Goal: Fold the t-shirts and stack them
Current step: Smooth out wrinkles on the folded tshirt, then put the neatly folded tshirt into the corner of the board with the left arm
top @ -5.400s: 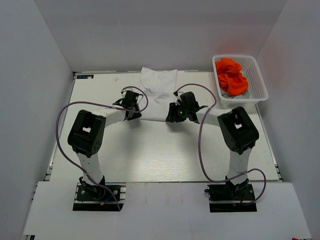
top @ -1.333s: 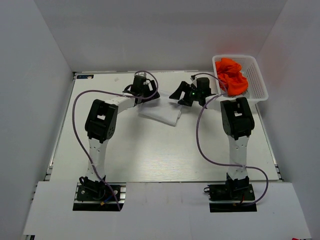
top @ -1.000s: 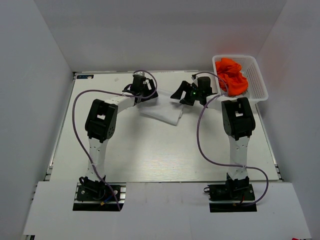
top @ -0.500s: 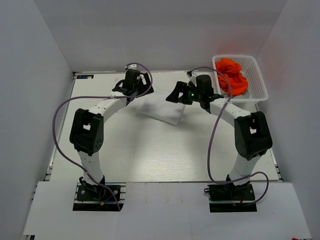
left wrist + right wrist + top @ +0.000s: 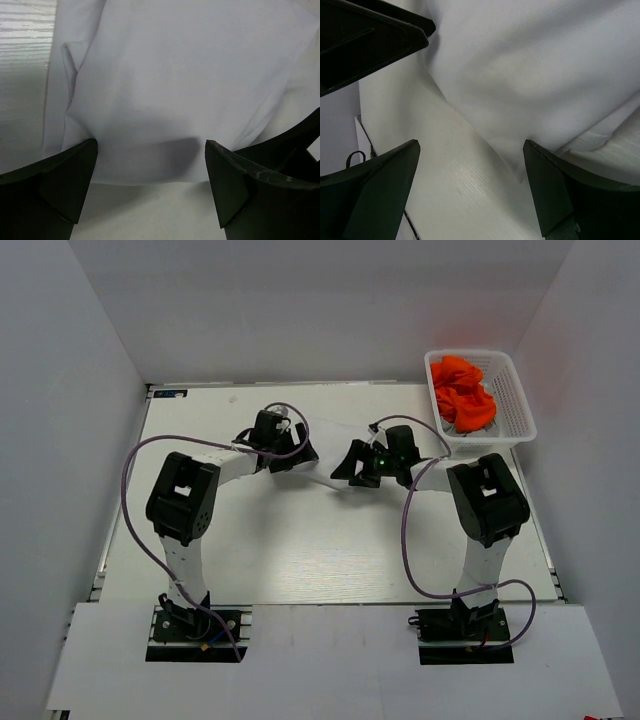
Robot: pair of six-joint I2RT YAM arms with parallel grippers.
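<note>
White t-shirt [image 5: 175,85] lies folded on counter [image 5: 300,550], btwn the 2 arms. Left & right jaws both spread wide, holding nothing, low at the cloth's edge, prob. lined up to pinch it for next fold. Orange t-shirts [image 5: 463,400] sit bunched in basket [image 5: 482,444], far right.

Plain grey-white walls [image 5: 320,310] enclose a pale, wood-grain table [image 5: 300,545] on three sides; a white panel [image 5: 330,652] spans the lower edge of the frame under even light.
</note>
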